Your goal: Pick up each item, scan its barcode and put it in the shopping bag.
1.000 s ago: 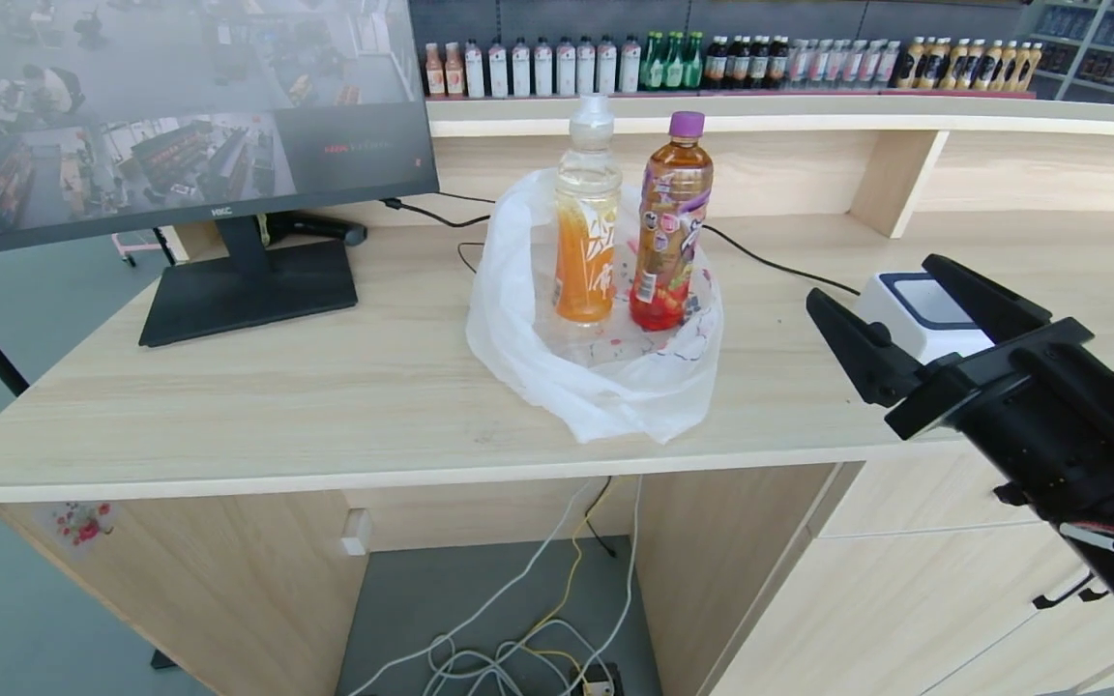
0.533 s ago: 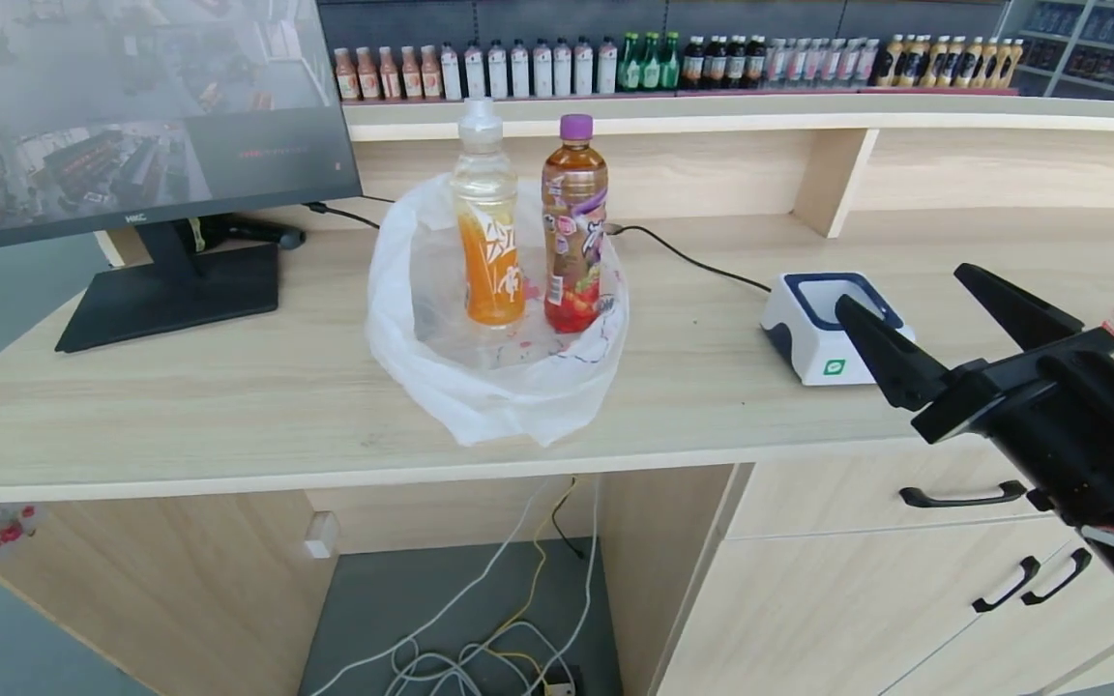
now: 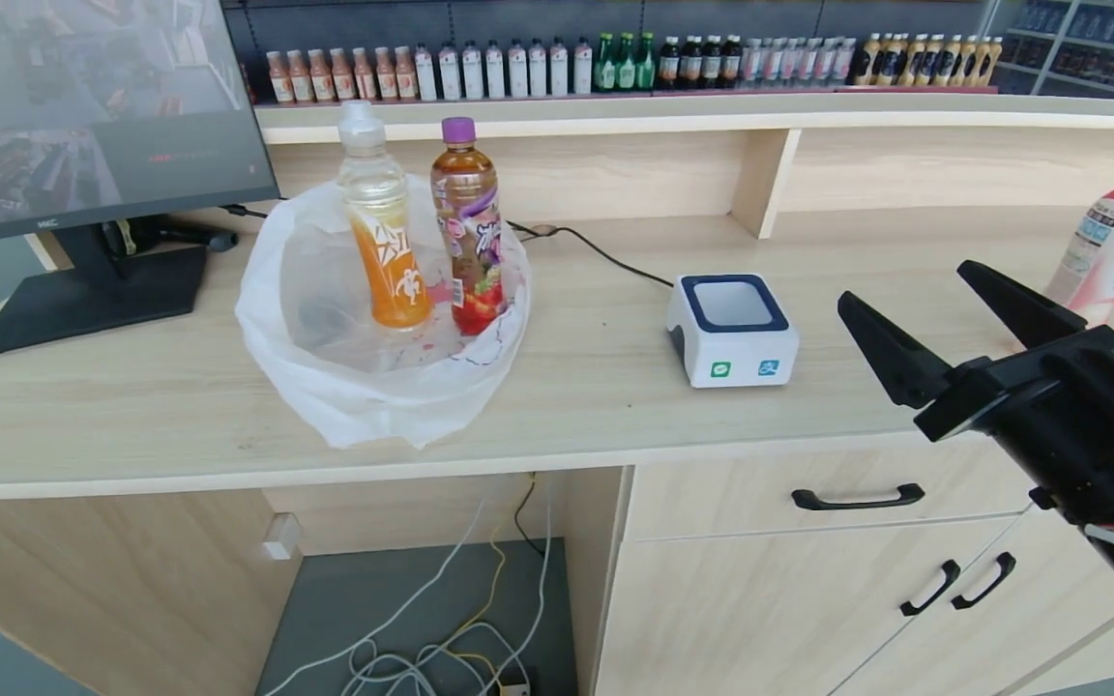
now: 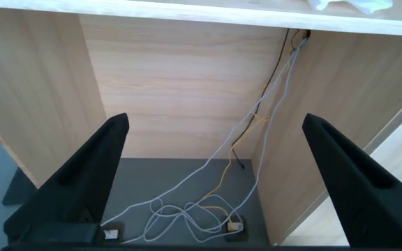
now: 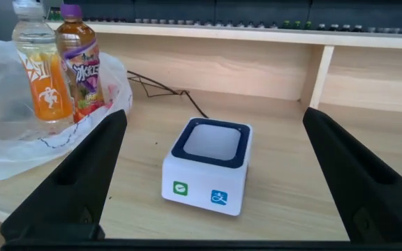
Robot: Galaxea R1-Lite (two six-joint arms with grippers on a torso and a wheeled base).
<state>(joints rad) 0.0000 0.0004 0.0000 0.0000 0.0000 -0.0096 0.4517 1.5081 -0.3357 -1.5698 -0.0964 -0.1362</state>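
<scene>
- Two are in: the orange bottle (image 3: 381,242) and the purple-capped bottle (image 3: 468,232) stand upright, side by side, inside the white shopping bag (image 3: 364,406) on the counter (image 3: 615,416).
- One to go, by my reckoning: a pink bottle (image 3: 1113,242) stands at the far right of the counter, well apart from the bag, and the scanner (image 3: 731,333) sits between the two.
- The right gripper (image 3: 905,285) hangs at the counter's front edge with its fingers wide apart and nothing in them. It is near the pink bottle but not touching it.
- What's left looks like this: take the pink bottle, show its barcode to the scanner, set it in the bag beside the others.
- The head view takes in most of the pink bottle and part of the counter; the right wrist view looks low across the scanner toward the bag, giving the scanner's window and front face up close.
- The left wrist view goes somewhere else entirely. The left gripper (image 4: 215,122), fingers spread and empty, hangs low facing the opening under the counter, with cables (image 4: 208,209) trailing to the floor.
</scene>
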